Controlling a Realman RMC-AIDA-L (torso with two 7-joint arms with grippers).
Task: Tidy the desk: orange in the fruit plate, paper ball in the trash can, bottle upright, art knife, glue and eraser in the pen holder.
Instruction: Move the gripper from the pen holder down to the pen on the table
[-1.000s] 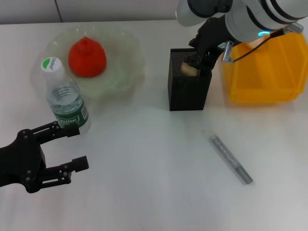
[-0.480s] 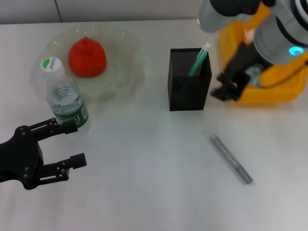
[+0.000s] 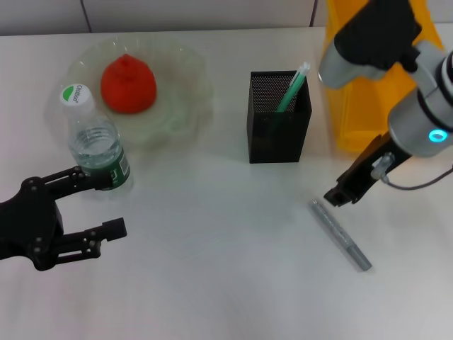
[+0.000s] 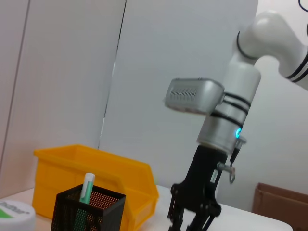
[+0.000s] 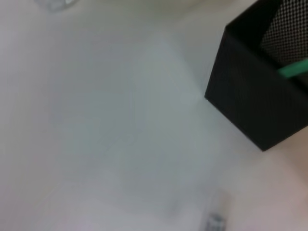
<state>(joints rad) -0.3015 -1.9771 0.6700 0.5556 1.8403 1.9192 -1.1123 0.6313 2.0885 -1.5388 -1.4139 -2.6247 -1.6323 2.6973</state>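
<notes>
The orange (image 3: 128, 83) lies in the pale-green fruit plate (image 3: 192, 67) at the back left. In front of the plate the bottle (image 3: 95, 145) stands upright. My left gripper (image 3: 112, 207) hangs open just in front of it, holding nothing. The black mesh pen holder (image 3: 278, 124) contains a green-capped glue stick (image 3: 294, 86). The grey art knife (image 3: 340, 234) lies flat on the table at the front right. My right gripper (image 3: 341, 195) hovers open just above the knife's far end. The yellow trash can (image 3: 364, 78) stands behind my right arm. Eraser and paper ball are out of view.
The left wrist view shows the pen holder (image 4: 89, 211), the trash can (image 4: 96, 163) and my right gripper (image 4: 192, 219) beyond them. The right wrist view shows the pen holder (image 5: 255, 96) from above. White table stretches between the two grippers.
My right gripper rose from the pen holder, where it held a beige block, swung right past the trash can and came down near the art knife. The block no longer shows. My left gripper barely shifted.
</notes>
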